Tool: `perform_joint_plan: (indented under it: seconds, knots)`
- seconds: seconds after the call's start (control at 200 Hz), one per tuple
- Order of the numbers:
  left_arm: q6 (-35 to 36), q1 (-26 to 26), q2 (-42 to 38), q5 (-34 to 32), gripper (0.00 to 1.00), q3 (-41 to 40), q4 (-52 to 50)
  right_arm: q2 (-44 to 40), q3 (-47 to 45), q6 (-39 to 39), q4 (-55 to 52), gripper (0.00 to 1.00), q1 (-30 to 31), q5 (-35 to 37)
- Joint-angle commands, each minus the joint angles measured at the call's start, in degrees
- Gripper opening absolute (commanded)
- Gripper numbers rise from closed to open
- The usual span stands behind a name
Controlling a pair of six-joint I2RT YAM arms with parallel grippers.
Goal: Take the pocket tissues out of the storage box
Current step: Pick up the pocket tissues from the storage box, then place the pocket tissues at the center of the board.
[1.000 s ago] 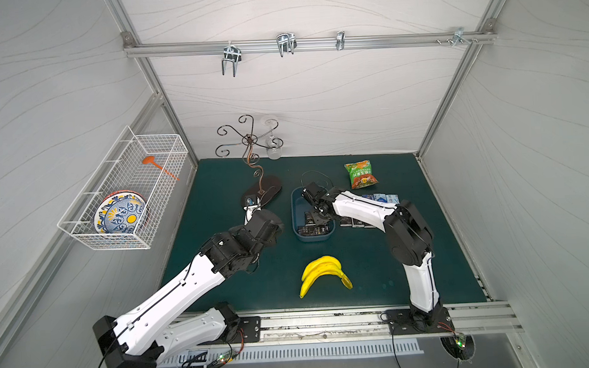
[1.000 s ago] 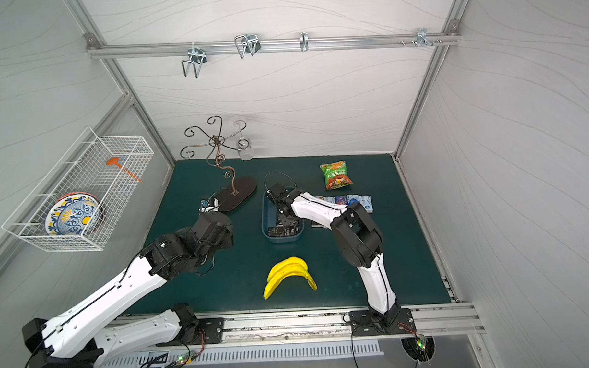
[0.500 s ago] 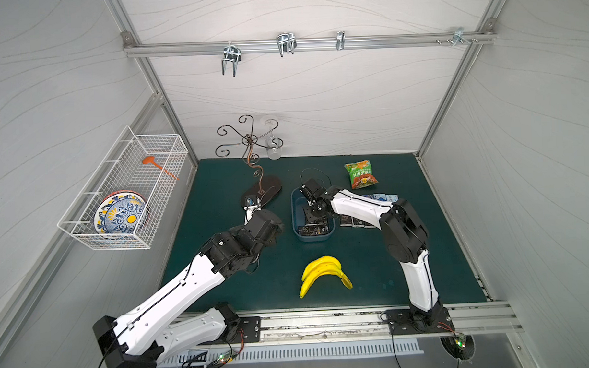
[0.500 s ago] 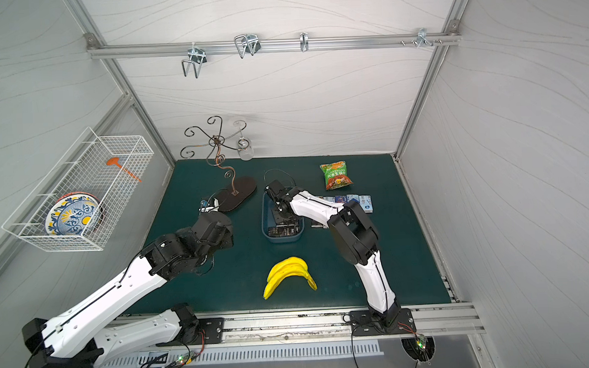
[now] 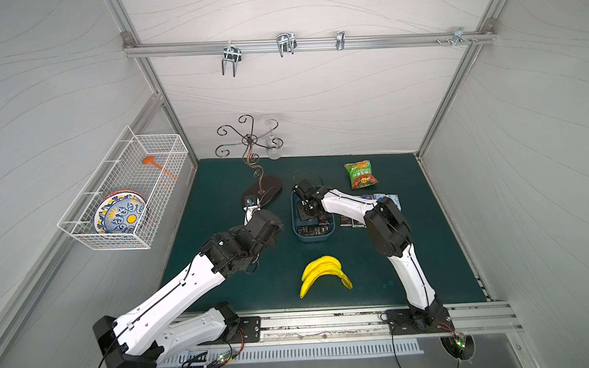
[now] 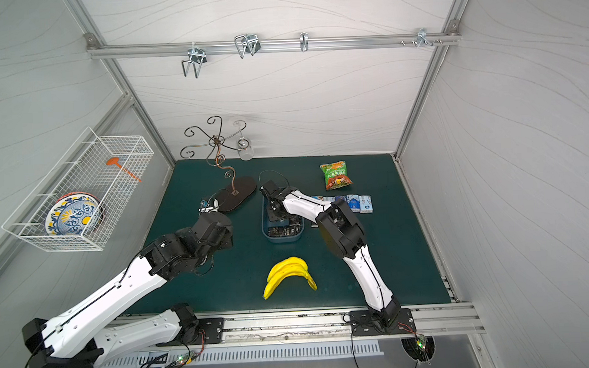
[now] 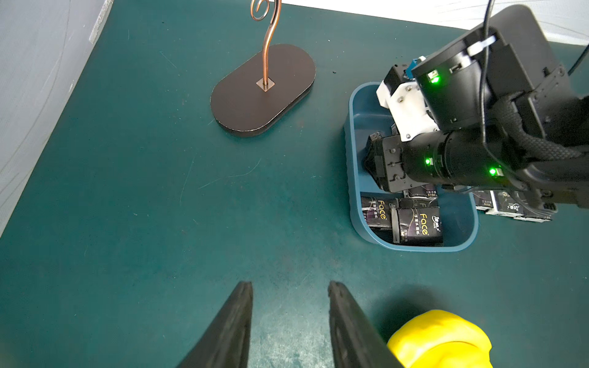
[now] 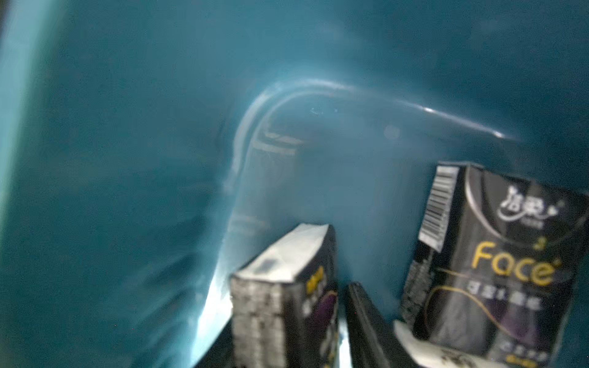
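Jaws of the right gripper point(image 8: 287, 310) are gripping one black tissue pack point(image 8: 280, 280), standing on edge inside the blue storage box point(image 5: 313, 239) in the middle of the counter point(image 5: 423, 254). More black packs point(image 7: 414, 220) are lying in the box's near end. Blue-and-white packs point(image 6: 359, 202) are lying on the counter to the right of the box. Left of the box, jaws of the left gripper point(image 7: 288, 286) are hovering narrowly parted, holding nothing.
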Motion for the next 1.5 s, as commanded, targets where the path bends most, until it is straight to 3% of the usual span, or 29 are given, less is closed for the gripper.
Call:
perform_joint_plan:
  seconds: [0.0, 0.16, 0.43, 0.59, 0.8, 0.981, 1.286, 1.496]
  knots:
    - [0.09, -0.07, -0.31, -1.40, 0.43, 1.14, 0.47, 1.58, -3.88, 1.37, 0.27, 0.37, -0.38, -2.44]
    - [0.01, -0.07, 0.20, -1.12, 0.44, 1.13, 0.99, -3.82, -6.56, 1.60, 3.23, 0.25, -0.49, -2.77]
    - [0.10, -0.07, 0.18, -1.61, 0.44, 1.06, 0.91, -22.96, -17.33, 1.05, 7.99, 0.25, -3.73, -6.13]
    - [0.36, -0.04, -0.26, -2.11, 0.44, 1.05, 0.91, -36.33, -30.02, -0.55, 7.60, 0.24, -12.91, -10.48]
    - [0.80, -0.01, -0.61, -1.76, 0.44, 2.15, 1.22, -47.61, -46.73, -2.53, 6.02, 0.25, -30.55, -15.44]
    - [1.19, -0.10, -0.44, -0.23, 0.43, 2.78, 1.93, -49.90, -54.64, -3.46, 7.27, 0.25, -40.45, -17.90]
    - [1.15, -0.09, 0.47, 0.45, 0.43, 2.81, 2.31, -44.10, -57.41, -3.22, 10.50, 0.28, -41.23, -19.79]
    - [1.15, -0.12, 0.81, 0.57, 0.43, 2.72, 3.02, -41.96, -55.96, -4.16, 8.58, 0.42, -41.76, -19.20]
